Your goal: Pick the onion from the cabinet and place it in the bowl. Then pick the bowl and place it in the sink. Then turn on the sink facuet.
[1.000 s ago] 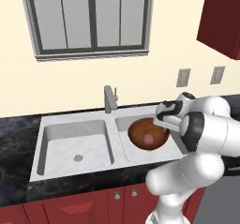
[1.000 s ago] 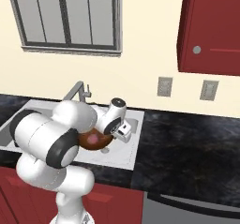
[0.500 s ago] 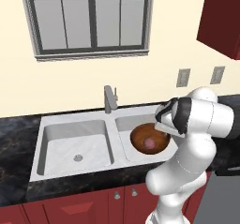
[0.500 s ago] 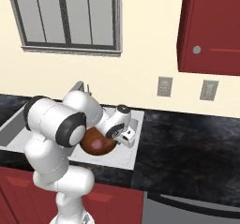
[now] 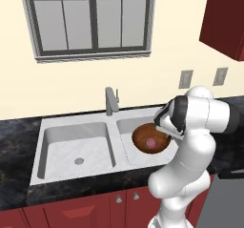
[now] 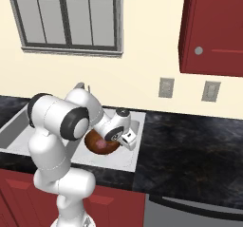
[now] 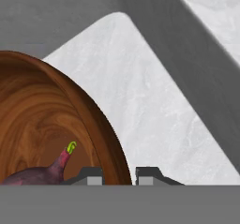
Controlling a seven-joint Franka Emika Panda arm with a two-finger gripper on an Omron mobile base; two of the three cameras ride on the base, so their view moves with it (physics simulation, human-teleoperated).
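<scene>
Bowl (image 5: pixel 150 139): glossy brown wood, visible grain, upright, in the right basin of the sink (image 5: pixel 76 148). Onion (image 5: pixel 151 142): dull reddish-pink, lying inside the bowl at its bottom, small green tip showing in the hand view. Sink: pale grey-white, two basins, left one with round drain. Faucet (image 5: pixel 111 101): grey upright post behind the basins' divide.

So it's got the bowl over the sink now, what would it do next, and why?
Probably lower the bowl a little further, then let go. The gripper is shut on the bowl's rim, one fingertip on each side of the wall, with the onion lying inside. The bowl sits over the right basin of the sink; whether it touches the floor yet is unclear.
</scene>
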